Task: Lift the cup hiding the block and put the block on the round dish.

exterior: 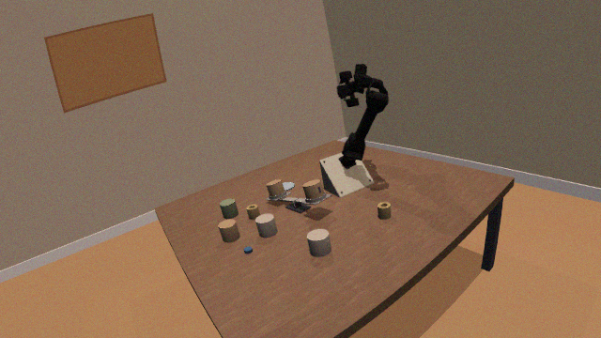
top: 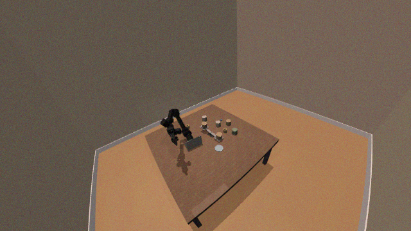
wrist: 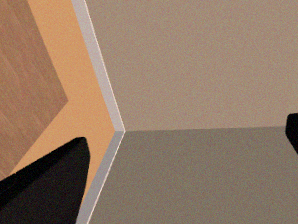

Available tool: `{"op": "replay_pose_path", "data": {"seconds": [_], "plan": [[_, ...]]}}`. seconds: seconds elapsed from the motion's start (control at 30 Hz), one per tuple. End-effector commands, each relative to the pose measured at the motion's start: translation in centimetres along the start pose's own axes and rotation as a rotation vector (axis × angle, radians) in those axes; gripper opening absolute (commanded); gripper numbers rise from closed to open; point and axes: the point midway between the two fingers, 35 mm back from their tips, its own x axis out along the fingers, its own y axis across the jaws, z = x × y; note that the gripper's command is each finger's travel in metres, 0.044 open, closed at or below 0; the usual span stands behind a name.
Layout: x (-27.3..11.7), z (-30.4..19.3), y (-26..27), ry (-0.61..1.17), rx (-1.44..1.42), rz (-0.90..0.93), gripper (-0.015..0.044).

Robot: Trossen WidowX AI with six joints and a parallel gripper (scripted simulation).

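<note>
Two identical tan cups stand on the balance's end pans: the dish-side cup point(top: 219, 136) point(exterior: 275, 189) and the far-side cup point(top: 204, 124) point(exterior: 312, 191). The balance point(top: 210, 132) point(exterior: 292, 201) looks tilted, with the dish-side pan lower; the other pan hangs above its shadow. No block is visible; what is under the cups is hidden. The pale round dish point(top: 219, 148) point(exterior: 288, 186) is bare, beside the dish-side cup. My gripper point(wrist: 189, 135) is open and empty, high up near the arm's base, away from both cups; its wrist view shows walls and a table corner.
Near the balance stand a green cup point(top: 234, 131) point(exterior: 229, 208), another tan cup point(top: 228, 122) point(exterior: 229, 231), two whitish cups point(exterior: 267, 225) point(exterior: 319, 243) and two small olive rings point(exterior: 253, 211) point(exterior: 384, 210). A small blue disc point(exterior: 248, 250) lies beyond. The wedge-shaped arm mount point(top: 193, 144) point(exterior: 346, 178) is close to the balance.
</note>
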Motion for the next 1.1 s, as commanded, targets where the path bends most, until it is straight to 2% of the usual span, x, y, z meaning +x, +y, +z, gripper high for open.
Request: {"op": "replay_pose_path", "data": {"seconds": [0.0, 0.5, 1.07], "plan": [[0.0, 3.9, 0.5, -0.115, -0.006, 0.042, 0.044], [-2.4, 18.2, 5.9, -0.537, -0.001, 0.335, 0.044], [-10.6, 29.3, 13.9, -0.845, 0.07, 0.824, 0.044]]}}
